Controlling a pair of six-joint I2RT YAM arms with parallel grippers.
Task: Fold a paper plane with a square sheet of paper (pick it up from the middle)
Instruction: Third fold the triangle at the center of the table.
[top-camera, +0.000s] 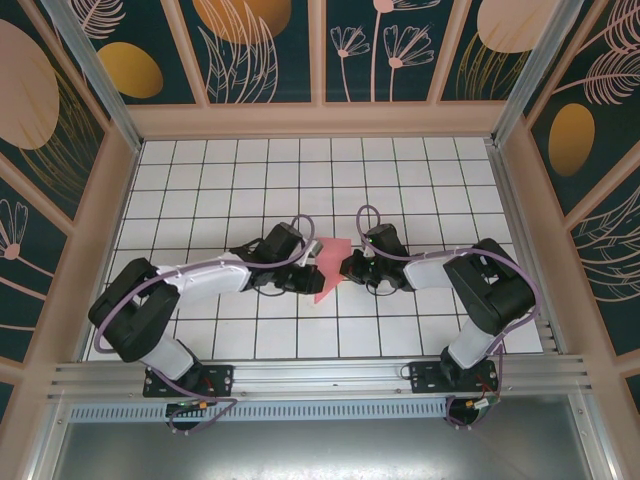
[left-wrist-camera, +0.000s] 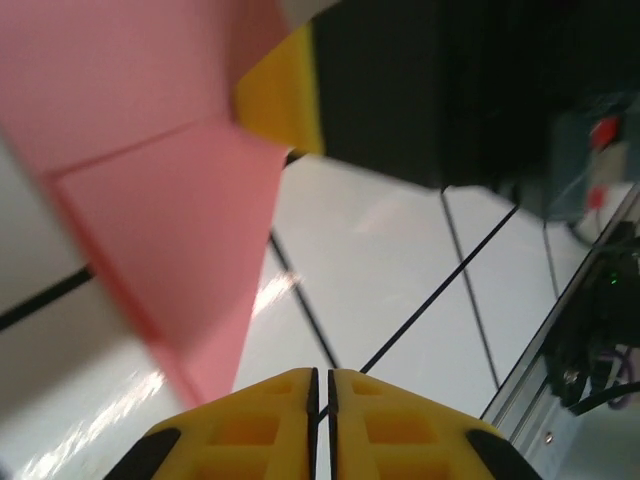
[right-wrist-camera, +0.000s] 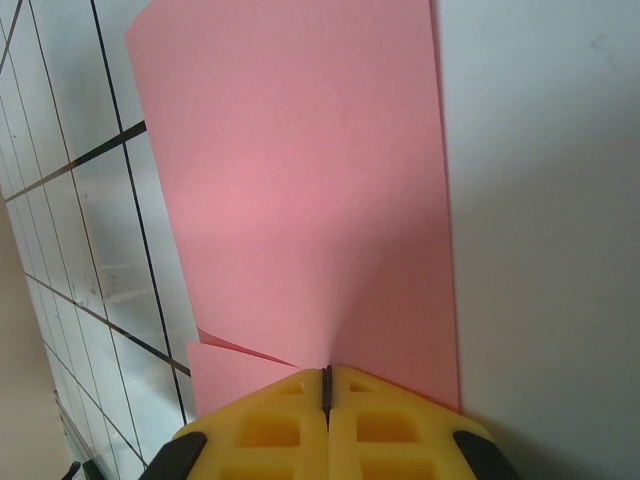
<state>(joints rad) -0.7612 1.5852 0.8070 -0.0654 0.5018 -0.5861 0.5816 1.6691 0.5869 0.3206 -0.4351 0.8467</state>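
Paper (top-camera: 328, 268), pink and creased, lies between my arms on the tabletop (top-camera: 400, 180). My right gripper (right-wrist-camera: 326, 385) jaws pinch its edge. My left gripper (left-wrist-camera: 320, 385) jaws look nearly closed, gripping nothing.

No text, label, brand, number or sign can be read anywhere in these pictures.
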